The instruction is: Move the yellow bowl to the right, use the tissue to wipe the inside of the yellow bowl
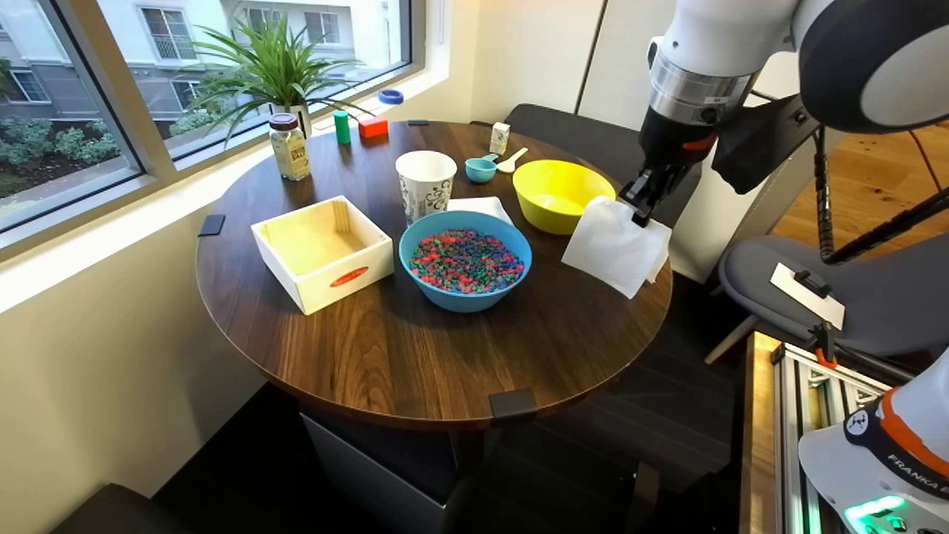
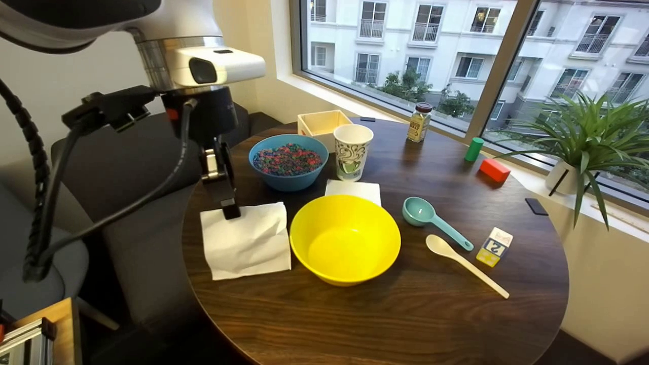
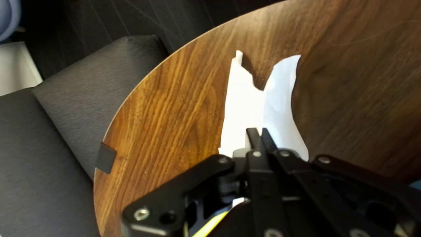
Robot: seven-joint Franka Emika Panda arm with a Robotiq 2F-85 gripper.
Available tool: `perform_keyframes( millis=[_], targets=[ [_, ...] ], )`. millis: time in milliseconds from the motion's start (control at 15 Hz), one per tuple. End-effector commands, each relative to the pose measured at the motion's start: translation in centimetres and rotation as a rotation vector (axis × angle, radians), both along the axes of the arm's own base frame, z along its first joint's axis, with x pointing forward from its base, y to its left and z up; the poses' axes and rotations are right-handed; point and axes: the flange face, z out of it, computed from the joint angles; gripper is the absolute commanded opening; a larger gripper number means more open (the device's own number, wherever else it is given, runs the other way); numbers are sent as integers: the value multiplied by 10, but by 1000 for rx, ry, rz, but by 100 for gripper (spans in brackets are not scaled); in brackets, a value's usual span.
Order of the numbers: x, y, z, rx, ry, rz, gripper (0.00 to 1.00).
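One yellow bowl stands on the table, one blue bowl near it; the jaws pinch one tissue just beside the yellow bowl; a second white sheet lies by one cup; one block shows “2”; the arm's base reads “FRANKA”; the label on one jar is illegible.

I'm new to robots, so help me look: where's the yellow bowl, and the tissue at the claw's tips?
Yellow bowl (image 2: pixel 347 247), in an exterior view: its inside bottom.
Tissue (image 2: pixel 247 245), in an exterior view: the middle of its sheet.
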Motion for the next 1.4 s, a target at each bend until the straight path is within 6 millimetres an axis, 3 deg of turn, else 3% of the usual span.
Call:
perform_keyframes(
  millis=[0, 200, 867, 1000, 1333],
  targets=[
    [-10, 7, 3, -114, 22, 4, 0],
    [-5, 11, -10, -151, 58, 20, 0],
    [42, 22, -39, -16, -35, 45, 0],
    [48, 24, -46, 9, -35, 46, 27],
    [47, 35, -52, 72, 2, 49, 63]
  ],
)
